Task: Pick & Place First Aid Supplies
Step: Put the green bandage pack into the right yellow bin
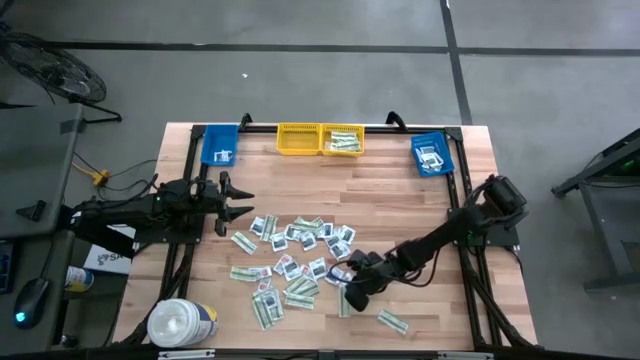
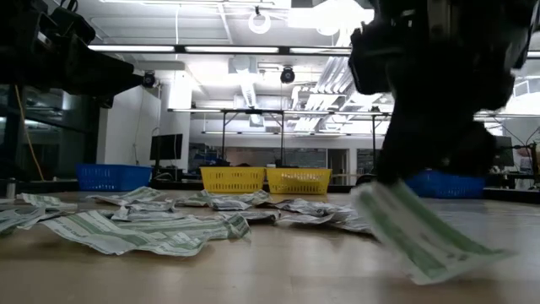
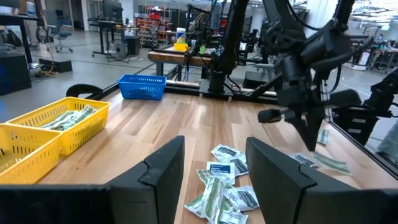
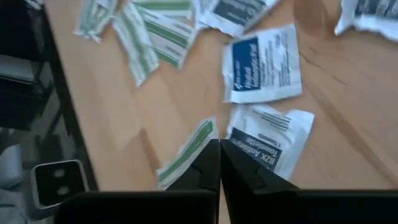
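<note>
Many first aid packets (image 1: 295,255), long green-white strips and squarish white ones, lie scattered on the middle of the wooden table (image 1: 400,200). My right gripper (image 1: 355,293) is at the pile's near right side, shut on one long green-white strip (image 4: 186,152). The strip also shows in the low view (image 2: 422,228). My left gripper (image 1: 238,205) is open and empty above the table, left of the pile. Packets show beyond its fingers in the left wrist view (image 3: 221,186). My right gripper pinches the green-white strip near one end (image 4: 204,135) between its two shut fingers, coming from above and slanting down. The strip hangs tilted below the fingers. Its lower end (image 2: 460,257) is near the table; I cannot tell whether it touches.
Two yellow bins (image 1: 320,140) stand at the far edge, the right one holding strips. One blue bin (image 1: 220,145) stands far left and another (image 1: 432,153) far right. A white round tub (image 1: 182,323) lies at the near left corner. A loose strip (image 1: 392,321) lies near the front edge.
</note>
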